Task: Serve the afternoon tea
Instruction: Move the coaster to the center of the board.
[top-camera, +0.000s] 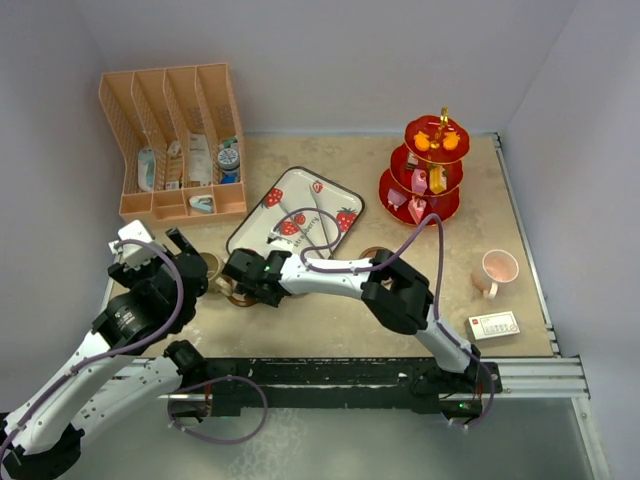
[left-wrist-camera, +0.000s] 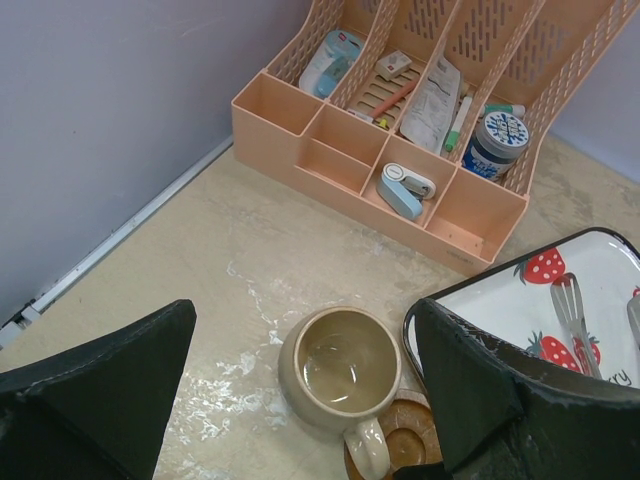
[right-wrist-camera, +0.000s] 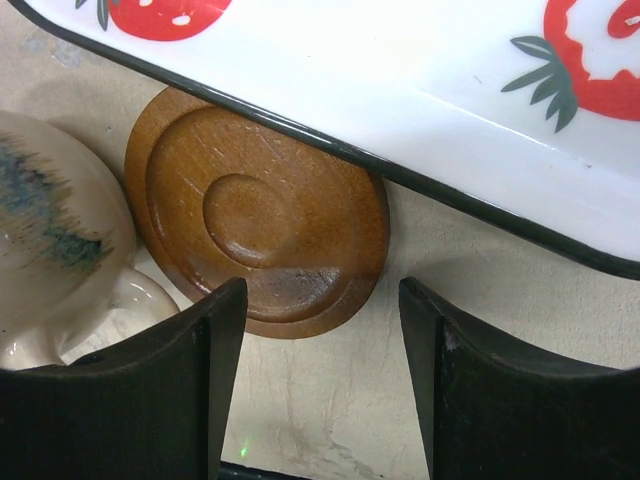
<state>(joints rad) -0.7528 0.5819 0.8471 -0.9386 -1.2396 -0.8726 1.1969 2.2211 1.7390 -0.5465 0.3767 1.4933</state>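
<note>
The tan mug (left-wrist-camera: 340, 365) stands upright and empty on the table, its handle over a brown saucer (left-wrist-camera: 405, 440). My left gripper (left-wrist-camera: 300, 400) is open, high up and to the left of the mug. My right gripper (right-wrist-camera: 320, 320) is open and low over the near edge of the same saucer (right-wrist-camera: 260, 210), with the mug (right-wrist-camera: 50, 250) to its left. In the top view both grippers (top-camera: 190, 262) (top-camera: 243, 275) are at the left. A second saucer (top-camera: 375, 255) lies mid-table. The pink mug (top-camera: 497, 268) is at the right. The red three-tier stand (top-camera: 425, 170) holds the toy cakes.
A white strawberry tray (top-camera: 262, 225) holding a metal fork and another utensil lies just behind the saucer, and its rim (right-wrist-camera: 400, 175) overlaps the saucer's far edge. The peach rack (top-camera: 175, 140) stands at the back left. A small white box (top-camera: 493, 326) lies near the front right.
</note>
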